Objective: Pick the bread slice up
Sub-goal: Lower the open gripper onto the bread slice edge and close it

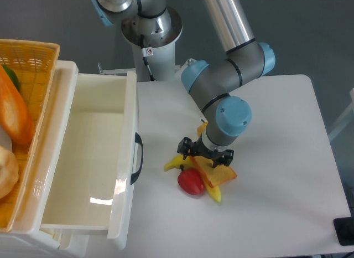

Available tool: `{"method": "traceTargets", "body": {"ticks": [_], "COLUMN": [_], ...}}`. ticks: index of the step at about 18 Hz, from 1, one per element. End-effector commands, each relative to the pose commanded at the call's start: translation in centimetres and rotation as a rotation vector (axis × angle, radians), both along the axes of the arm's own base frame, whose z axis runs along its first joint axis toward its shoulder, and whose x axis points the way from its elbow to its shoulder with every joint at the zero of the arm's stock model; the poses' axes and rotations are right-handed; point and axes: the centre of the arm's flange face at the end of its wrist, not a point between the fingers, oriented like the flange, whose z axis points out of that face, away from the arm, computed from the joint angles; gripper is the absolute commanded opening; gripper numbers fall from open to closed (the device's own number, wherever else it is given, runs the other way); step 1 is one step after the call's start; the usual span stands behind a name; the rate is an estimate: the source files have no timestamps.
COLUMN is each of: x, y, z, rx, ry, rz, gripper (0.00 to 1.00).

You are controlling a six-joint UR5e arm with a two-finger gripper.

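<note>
The bread slice (pixel 221 175) is a flat tan-orange slab with a darker crust edge. It lies tilted on the white table (pixel 276 130), resting over a yellow banana (pixel 213 192) and next to a red pepper (pixel 191 181). My gripper (pixel 206 157) hangs straight above the far edge of the slice, its black fingers on either side of that edge. The fingertips are in view, but I cannot tell whether they press on the slice.
An open white drawer (pixel 94 158) with a black handle (pixel 138 157) stands at the left. A yellow basket (pixel 27 58) at the far left holds a long orange loaf (pixel 14 111) and a rounded yellow fruit (pixel 6 172). The robot base (pixel 150 25) stands at the back.
</note>
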Motion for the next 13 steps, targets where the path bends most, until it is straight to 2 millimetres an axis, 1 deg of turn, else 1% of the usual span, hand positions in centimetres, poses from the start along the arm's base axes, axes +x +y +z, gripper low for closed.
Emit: {"method": "traceTargets", "body": {"ticks": [6,13], "x": [-0.03,-0.06], "y": [0.02,0.04], "z": [-0.38,-0.65], "rx": [-0.004,-0.006], "ry": [-0.005,-0.008], "rz": [0.005,0.008], "gripper": [0.97,0.97]}}
